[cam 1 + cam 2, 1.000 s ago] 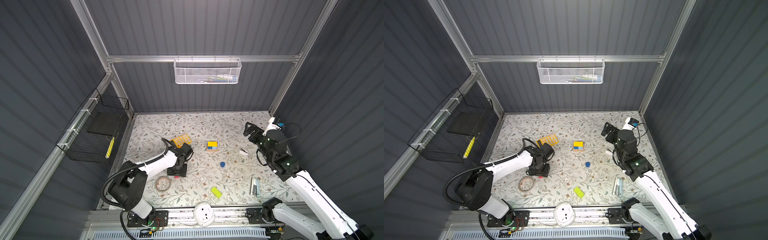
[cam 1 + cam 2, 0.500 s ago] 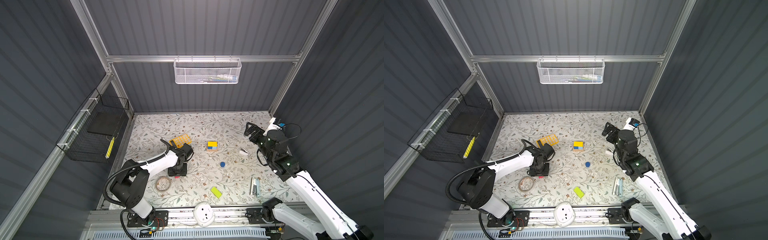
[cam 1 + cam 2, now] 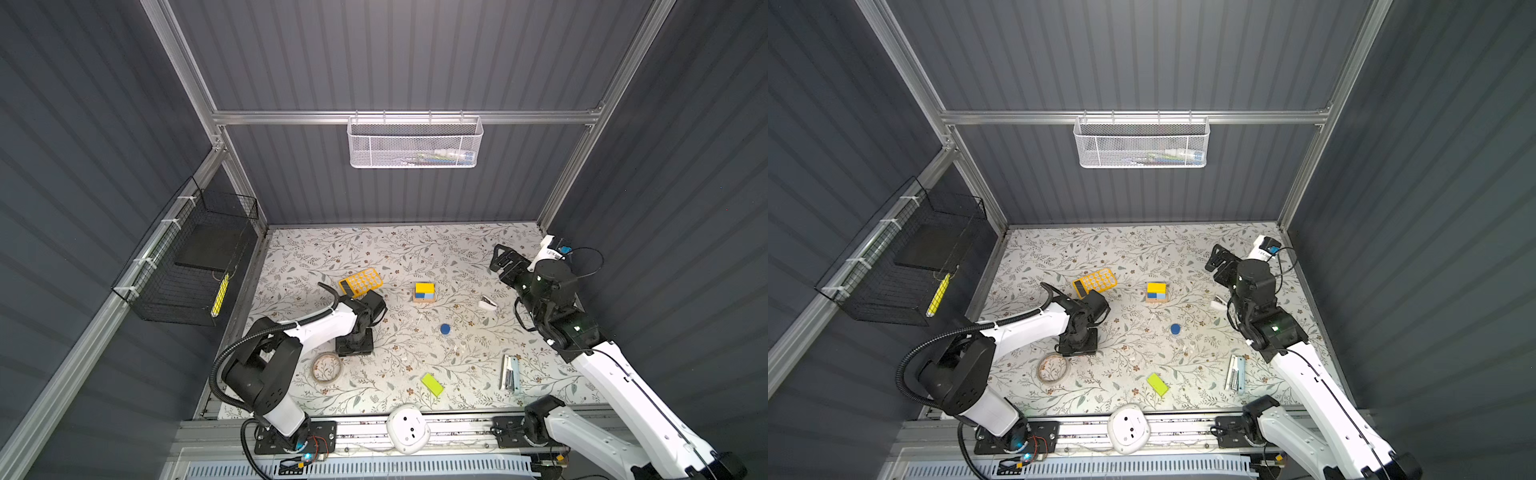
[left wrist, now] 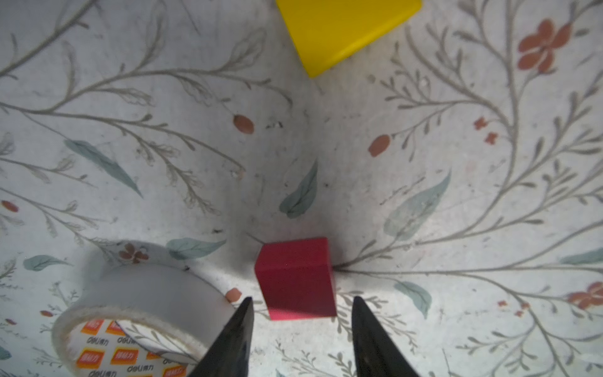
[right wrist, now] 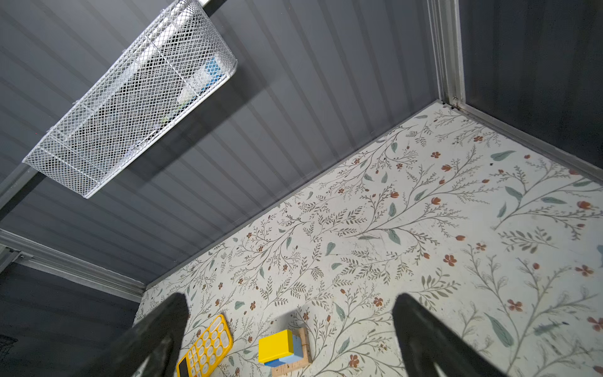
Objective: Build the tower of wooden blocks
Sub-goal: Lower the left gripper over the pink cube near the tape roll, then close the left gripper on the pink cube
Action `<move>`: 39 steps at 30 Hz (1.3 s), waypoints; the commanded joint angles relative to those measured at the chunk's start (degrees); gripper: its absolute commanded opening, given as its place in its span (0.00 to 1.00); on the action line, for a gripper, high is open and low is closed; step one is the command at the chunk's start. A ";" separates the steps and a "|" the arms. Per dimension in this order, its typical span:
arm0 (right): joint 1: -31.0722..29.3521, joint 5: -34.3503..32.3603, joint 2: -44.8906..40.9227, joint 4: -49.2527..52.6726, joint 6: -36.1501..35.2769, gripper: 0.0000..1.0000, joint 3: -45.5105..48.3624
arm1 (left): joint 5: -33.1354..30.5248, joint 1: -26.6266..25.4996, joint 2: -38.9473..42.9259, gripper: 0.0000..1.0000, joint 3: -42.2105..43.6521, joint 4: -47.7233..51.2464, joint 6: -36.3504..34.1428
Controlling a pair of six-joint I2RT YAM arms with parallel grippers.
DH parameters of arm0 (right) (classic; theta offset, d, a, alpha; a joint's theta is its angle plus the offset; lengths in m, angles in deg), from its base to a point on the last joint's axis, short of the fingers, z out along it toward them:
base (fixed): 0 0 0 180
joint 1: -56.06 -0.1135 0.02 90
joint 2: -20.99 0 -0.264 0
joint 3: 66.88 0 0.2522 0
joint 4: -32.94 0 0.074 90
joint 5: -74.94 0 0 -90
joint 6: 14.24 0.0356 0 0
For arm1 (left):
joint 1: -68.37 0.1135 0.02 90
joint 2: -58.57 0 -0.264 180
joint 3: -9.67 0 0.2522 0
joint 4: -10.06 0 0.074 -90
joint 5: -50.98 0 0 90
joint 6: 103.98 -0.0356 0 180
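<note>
Floral paper covers the bench (image 3: pixel 399 249), boxed in by dark ribbed walls. Left of the bench's middle and somewhat toward its near edge, the left gripper (image 3: pixel 354 345) points down at the surface and hides its target in both top views. The left wrist view shows that target. The pink cube (image 4: pixel 295 277) sits flat on the bench, straight ahead of the gripper's tips and centred on the gap between them. The jaws stand moderately apart, a little wider than the cube, with bench showing on each side, so nothing is gripped yet. A cube has no long axis to line up with, and its side faces run nearly parallel to the fingers (image 4: pixel 239 336). The tape roll (image 4: pixel 130 310) lies just beside one finger, which I judge the main hazard if the jaws go lower.

The wood block tower (image 3: pixel 424 291) stands at mid-bench, well apart from the cube. At present it is a yellow block (image 3: pixel 424 287) over blue blocks (image 3: pixel 420 296) on a tan bar (image 3: pixel 424 300). The right gripper (image 3: pixel 505 262) hangs raised near the far right corner, its jaws spread wide and empty. It is much farther from the cube than the left.
</note>
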 commanded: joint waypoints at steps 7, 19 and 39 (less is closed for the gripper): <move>0.49 -0.33 -0.42 -0.46 0.61 0.99 0.78 | -1.29 -0.26 -1.05 0.40 1.35 -1.12 3.60; 0.71 -0.49 -0.35 -0.30 0.95 0.99 0.87 | -2.14 -0.24 -0.74 0.34 1.49 -2.10 3.77; 0.77 0.47 1.29 -0.27 1.05 0.99 0.22 | -2.87 -0.26 0.00 0.47 0.04 -2.03 2.54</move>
